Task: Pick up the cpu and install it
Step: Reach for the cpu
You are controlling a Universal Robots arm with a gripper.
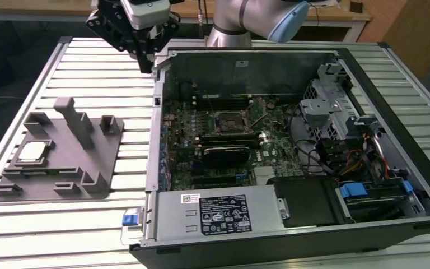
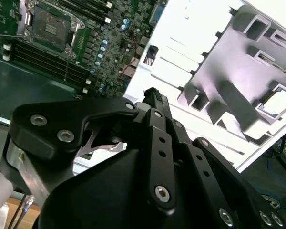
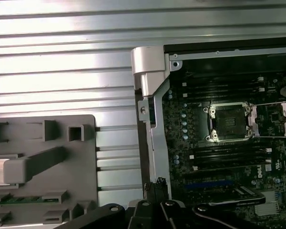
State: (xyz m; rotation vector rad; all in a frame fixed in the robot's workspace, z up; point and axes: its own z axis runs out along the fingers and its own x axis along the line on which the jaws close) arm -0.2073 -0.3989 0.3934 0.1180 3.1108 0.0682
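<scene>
The cpu [image 1: 34, 152], a silver square chip with a pale rim, lies in a recess of the grey plastic fixture [image 1: 88, 168] on the exterior view's left. It also shows in the second wrist view as the cpu [image 2: 278, 102]. My gripper [image 1: 146, 66] hangs high above the slatted table, near the far left corner of the open computer case, well apart from the cpu. Its fingers [image 2: 152, 95] are shut together with nothing between them. The black socket [image 1: 226, 120] on the motherboard stands open, seen in both wrist views as the socket [image 2: 50, 26] [image 3: 227, 121].
The open computer case [image 1: 275, 235] fills the table's middle and right, with a power supply at its front, drive bays and cables on its right. An upright grey post [image 1: 73, 120] rises from the fixture. The case's metal corner bracket [image 3: 150, 67] lies close below the gripper.
</scene>
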